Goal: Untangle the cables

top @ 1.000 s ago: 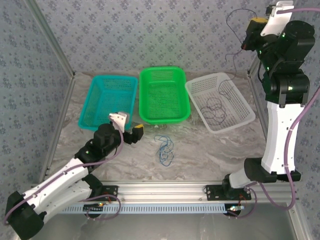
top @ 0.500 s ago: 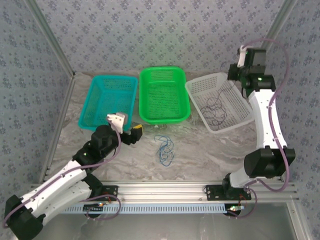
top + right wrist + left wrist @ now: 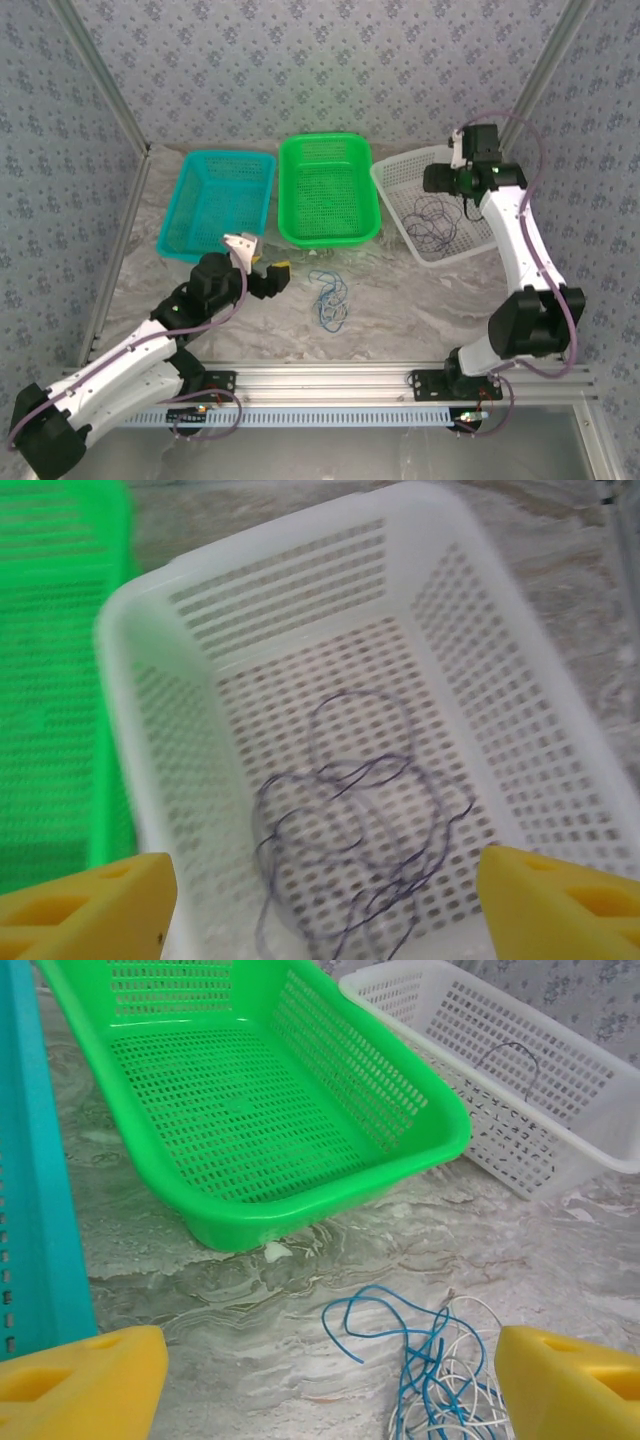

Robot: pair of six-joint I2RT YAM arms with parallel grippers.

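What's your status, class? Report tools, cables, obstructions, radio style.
Status: left tool and right tool open, empty. One dark cable lies in white basket. On table, blue and cream cables tangled near left tool. Nothing blocking them.

Two white-shelled robot arms [image 3: 122,356] with black joint housings [image 3: 215,280]. Thick lilac cables [image 3: 547,262] run along each. Jaws carry yellow wedge pads [image 3: 85,1380]. Black base clamps [image 3: 440,384] sit on a silver slotted rail [image 3: 330,380].
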